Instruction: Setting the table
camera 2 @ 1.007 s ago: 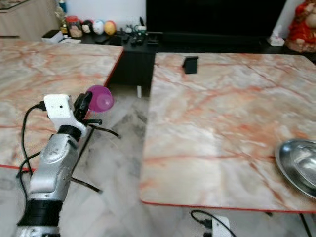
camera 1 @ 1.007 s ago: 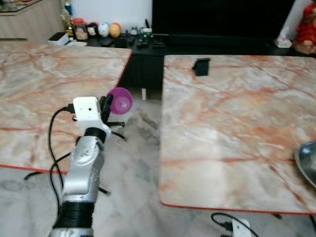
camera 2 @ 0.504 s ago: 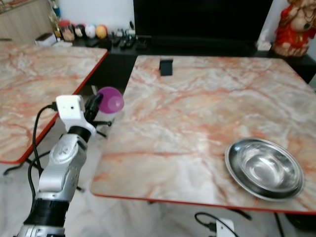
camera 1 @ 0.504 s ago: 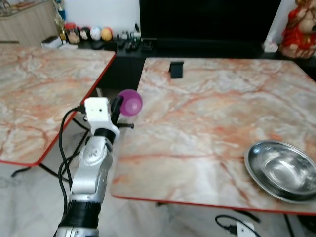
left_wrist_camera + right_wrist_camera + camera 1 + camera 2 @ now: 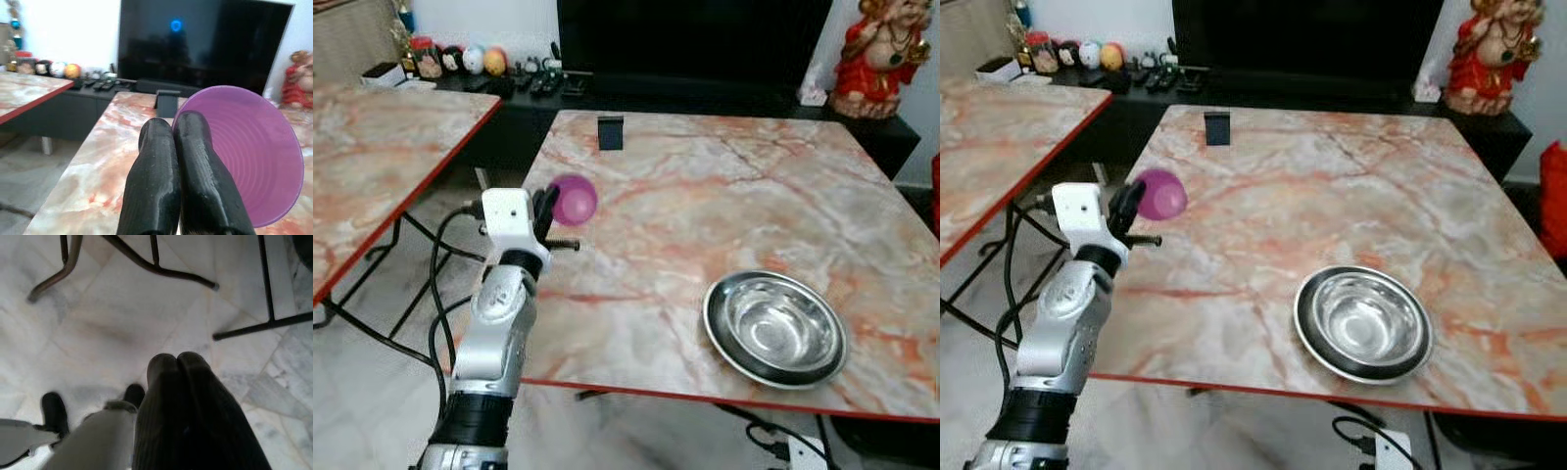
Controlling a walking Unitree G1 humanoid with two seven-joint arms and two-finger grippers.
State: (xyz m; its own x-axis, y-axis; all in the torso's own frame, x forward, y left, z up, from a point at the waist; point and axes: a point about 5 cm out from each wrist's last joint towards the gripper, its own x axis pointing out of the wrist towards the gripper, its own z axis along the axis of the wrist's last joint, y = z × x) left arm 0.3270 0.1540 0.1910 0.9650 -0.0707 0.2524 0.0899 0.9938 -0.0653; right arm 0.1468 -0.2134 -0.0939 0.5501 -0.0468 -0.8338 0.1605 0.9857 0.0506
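My view has swung toward my right over the last second, so the marble worktop [image 5: 724, 196] ahead now sits square before me. My left gripper [image 5: 546, 208], clamped on the purple bowl [image 5: 574, 199], was over the floor gap between the two worktops a second ago; now it hangs above the near left edge of this worktop, the bowl over the marble. The steel bowl [image 5: 774, 328], then just a sliver at the frame's right border, now shows whole, well off to the gripper's right.
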